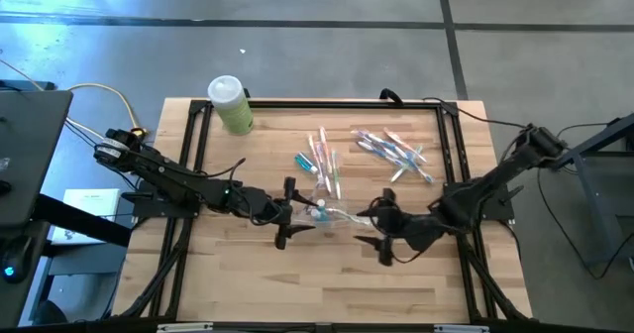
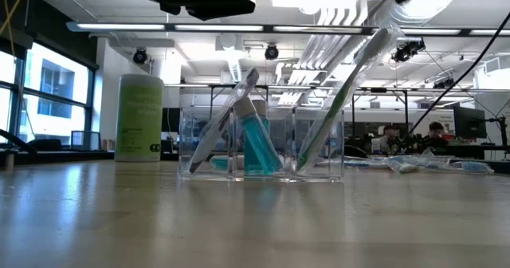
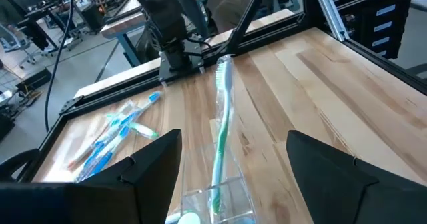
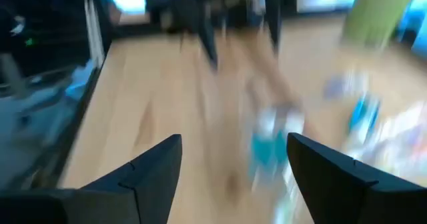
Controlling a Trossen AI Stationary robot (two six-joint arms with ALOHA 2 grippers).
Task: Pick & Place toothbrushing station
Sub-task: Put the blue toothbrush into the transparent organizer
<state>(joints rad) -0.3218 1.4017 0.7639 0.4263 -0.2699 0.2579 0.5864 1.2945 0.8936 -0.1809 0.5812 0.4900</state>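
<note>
Right wrist view is smeared with blur: the right gripper (image 4: 230, 161), its fingers spread and bare, and a teal blob beyond it can be made out. From above, the clear holder (image 1: 332, 214) nearly vanishes against the pale wooden worktop (image 1: 248, 274), mid-worktop between the two grippers. The low view shows it as a transparent box of compartments, with a green brush (image 2: 339, 100) leaning in one end cell, a grey brush (image 2: 227, 116) leaning at the other and a teal tube (image 2: 259, 144) between. The left gripper (image 1: 287, 224) hovers well above the holder, fingers apart, grasping nothing. Both arms reach inward from the sides. Loose brushes (image 1: 325, 160) and packets (image 1: 394, 150) lie behind; a matte green canister (image 1: 231, 105) stands at the back left.
</note>
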